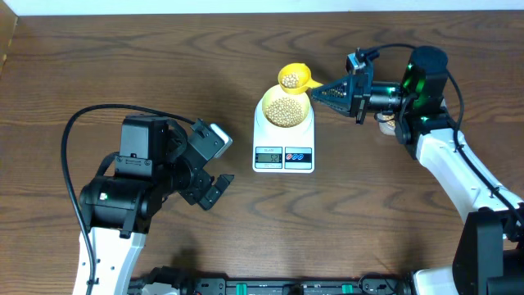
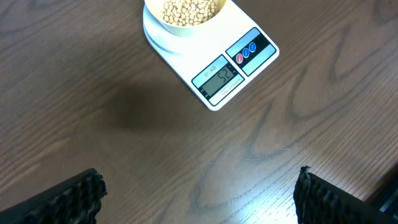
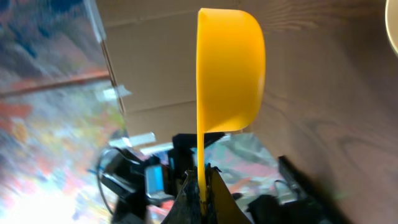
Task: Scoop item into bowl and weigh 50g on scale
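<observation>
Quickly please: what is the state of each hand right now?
Left hand: open, holding nothing.
Right hand: closed on the handle of the yellow measuring spoon.

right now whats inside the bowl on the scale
Beige beans lie heaped in the bowl on the scale. They cover its floor, so nothing beneath them can be seen.

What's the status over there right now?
Left gripper open, empty. Right gripper shut on yellow spoon. Bowl of beans sits on scale. Nothing blocking.
</observation>
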`<state>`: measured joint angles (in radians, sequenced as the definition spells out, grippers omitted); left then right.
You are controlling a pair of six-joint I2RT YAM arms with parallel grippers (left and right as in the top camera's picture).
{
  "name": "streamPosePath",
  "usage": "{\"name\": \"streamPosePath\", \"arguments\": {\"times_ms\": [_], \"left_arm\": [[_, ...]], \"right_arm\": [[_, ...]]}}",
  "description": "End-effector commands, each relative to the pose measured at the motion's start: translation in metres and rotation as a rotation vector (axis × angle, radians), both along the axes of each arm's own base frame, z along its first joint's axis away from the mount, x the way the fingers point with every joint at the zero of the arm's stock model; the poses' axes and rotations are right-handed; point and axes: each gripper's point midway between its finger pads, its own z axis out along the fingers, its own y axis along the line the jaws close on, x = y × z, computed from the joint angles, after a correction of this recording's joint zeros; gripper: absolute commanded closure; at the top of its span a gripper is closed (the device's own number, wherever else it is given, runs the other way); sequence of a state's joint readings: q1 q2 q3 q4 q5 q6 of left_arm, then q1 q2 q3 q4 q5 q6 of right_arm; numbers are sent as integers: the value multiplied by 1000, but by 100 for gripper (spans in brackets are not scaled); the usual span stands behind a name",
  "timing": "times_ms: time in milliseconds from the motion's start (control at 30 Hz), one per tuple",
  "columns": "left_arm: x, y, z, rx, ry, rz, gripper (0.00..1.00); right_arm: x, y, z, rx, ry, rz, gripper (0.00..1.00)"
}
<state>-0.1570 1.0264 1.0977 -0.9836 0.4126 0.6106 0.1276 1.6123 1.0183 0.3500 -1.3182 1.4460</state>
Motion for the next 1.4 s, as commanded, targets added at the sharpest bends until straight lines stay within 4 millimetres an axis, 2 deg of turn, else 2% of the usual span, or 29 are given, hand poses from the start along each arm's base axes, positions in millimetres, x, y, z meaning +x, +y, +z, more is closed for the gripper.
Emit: {"name": "streamPosePath", "arguments": {"times_ms": [0,100,200,367,500,600,667,800,1000,1100,1367], "left_arm": [[3,1,7,7,-27,-7,1],[3,1,7,7,-27,-7,1],[3,1,7,7,-27,-7,1],[2,1,7,7,-24,-7,0],[2,1,6,8,-24,-7,1],[2,1,6,7,-24,-7,1],[2,1,6,7,-24,-7,1],[2,1,6,7,-24,-7,1],[2,1,6,7,-24,-7,1],[2,1,6,7,-24,-7,1],[2,1,6,7,-24,-7,1]], "right_arm": [[-10,0,3,-16,-302,75,99],[-9,0,-2,-45,-464,73,99],[-10,-1,-12,-74,-512,76,99],[0,-6,-41,-204,-537,14,99],[7,-8,-47,-256,-593,-9,99],[13,-10,-65,-366,-655,-26,99],[12,-9,-79,-447,-695,-11,99],[10,-1,-88,-512,-775,21,99],[18,-1,-108,-680,-812,11,99],[18,2,-113,-711,-831,22,99],[29,0,-151,-762,-781,41,99]]}}
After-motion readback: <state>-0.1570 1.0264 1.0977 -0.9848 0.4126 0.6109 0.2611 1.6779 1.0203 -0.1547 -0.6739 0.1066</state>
